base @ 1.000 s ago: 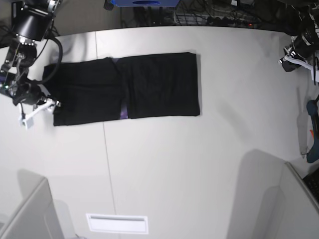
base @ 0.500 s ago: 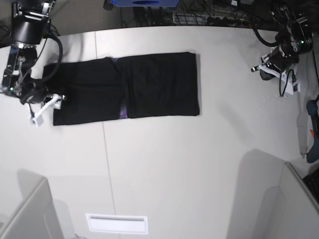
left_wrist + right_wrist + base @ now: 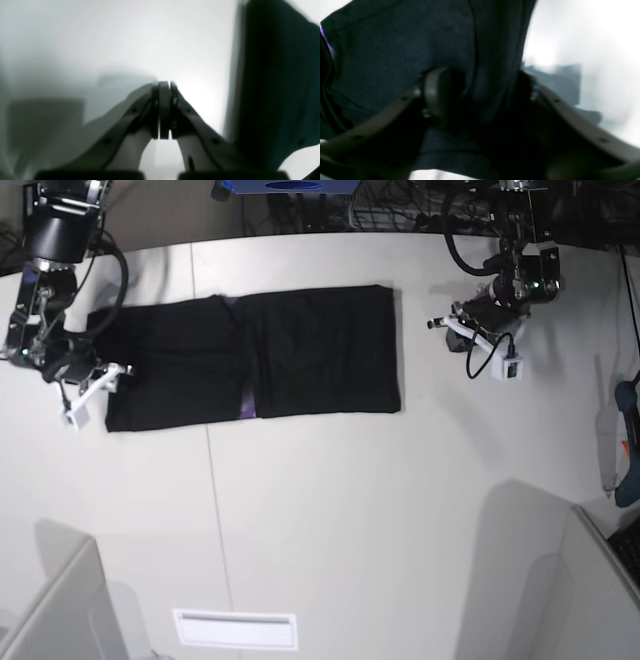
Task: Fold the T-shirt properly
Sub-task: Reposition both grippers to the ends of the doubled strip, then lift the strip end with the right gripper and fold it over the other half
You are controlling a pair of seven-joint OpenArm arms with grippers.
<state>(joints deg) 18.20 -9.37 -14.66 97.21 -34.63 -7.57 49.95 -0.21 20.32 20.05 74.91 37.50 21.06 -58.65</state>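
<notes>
1. Lying flat across the upper half of the bench (image 3: 330, 510), the T-shirt (image 3: 255, 358) is folded into a long black band, running from about 9 o'clock toward the centre of the base view.
2. A thin sliver of purple (image 3: 248, 406) shows at the lower edge of the band, where one layer overlaps the other.
3. At 9 o'clock, the right gripper (image 3: 92, 375) sits at the left end of the band, right on the cloth's edge.
4. From the right wrist camera, its jaws are spread apart with a fold of dark cloth (image 3: 480, 75) bunched between them; the picture is blurred, and I cannot tell whether the pads are pressing the cloth.
5. At about 1 o'clock, the left gripper (image 3: 450, 328) is over bare bench, near the shirt's right end but apart from it.
6. From the left wrist camera, the left gripper's (image 3: 164, 86) jaws are pressed together with nothing between them, and the shirt's dark edge (image 3: 277, 82) stands off to the 3 o'clock side of that picture.
7. At the 3 o'clock rim of the base view lies a teal tool (image 3: 628, 470), well apart from the shirt.
</notes>
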